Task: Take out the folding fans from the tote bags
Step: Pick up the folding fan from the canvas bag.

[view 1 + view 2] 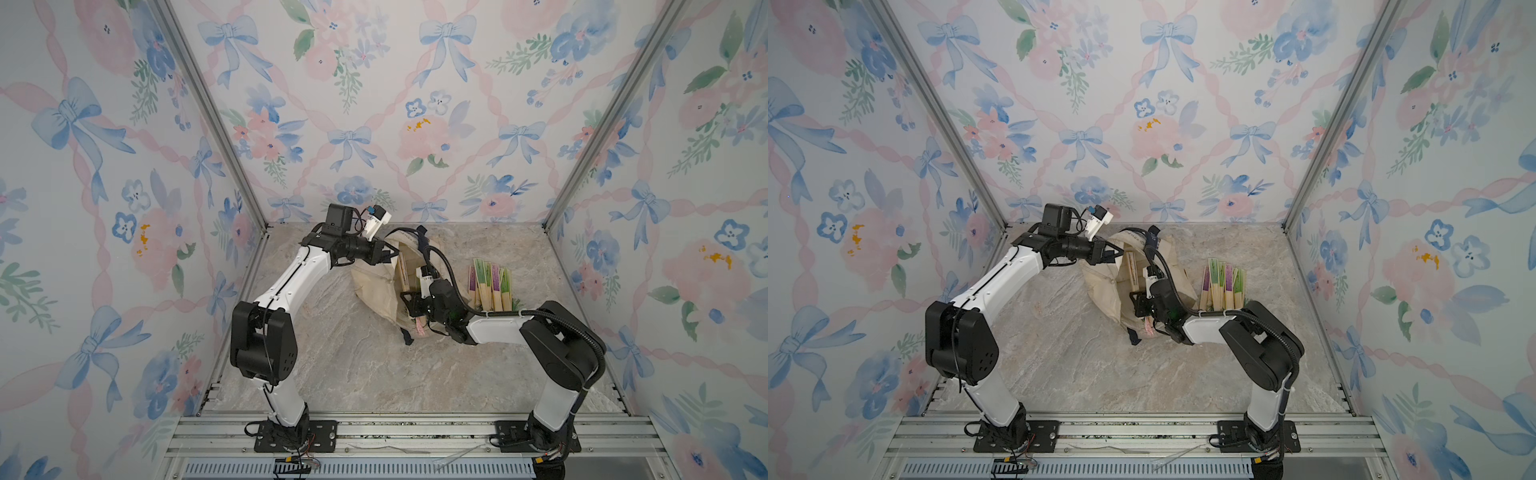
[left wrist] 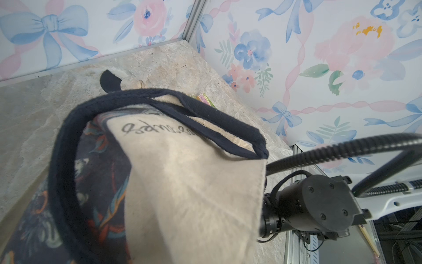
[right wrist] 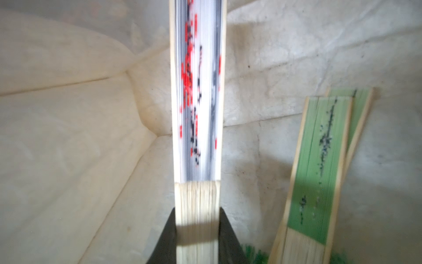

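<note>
With the left jaws clamped on the rim of the tote [image 1: 374, 286] to hold its mouth up and open, and the right jaws closed on the bamboo end of the white fan [image 3: 197, 102] inside the tote, draw that fan out along its own length. Keep it clear of the strap [image 2: 61, 160] so the tip does not snag the canvas. Two green fans [image 3: 319, 171] lie in the tote beside it, one overlapping the other. A row of fans [image 1: 490, 282] lies on the desk [image 1: 332, 374] just beside the tote.

text: script lettering [image 2: 157, 129] | on: tote bag [image 2: 187, 182] side | state: upside down, unreadable
</note>
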